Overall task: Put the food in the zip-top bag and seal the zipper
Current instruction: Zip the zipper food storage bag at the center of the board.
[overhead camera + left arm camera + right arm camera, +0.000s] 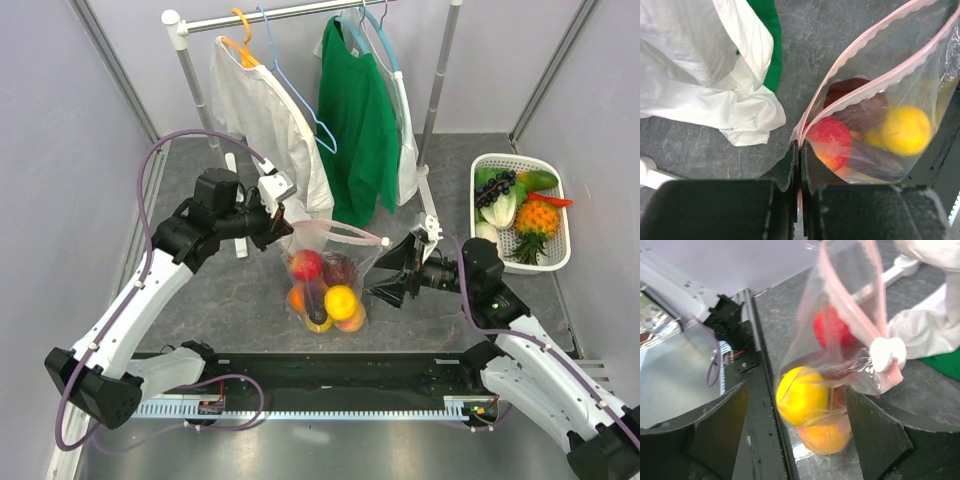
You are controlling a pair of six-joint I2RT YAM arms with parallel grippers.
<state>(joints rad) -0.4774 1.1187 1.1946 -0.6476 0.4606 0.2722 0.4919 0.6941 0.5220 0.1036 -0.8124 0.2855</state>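
while our left gripper [800,152] pinched shut on a corner of the zipper [860,60], the zip-top bag [335,262] between the arms already held food [905,129]; its mouth gaped, so sealing remained, we judged, and our right gripper [797,410] stood wide open beside it, empty.

A robotics lab is suggested by grey partition walls [60,130], bolted arms [150,290] and a garment rack [205,22] at 12 o'clock.
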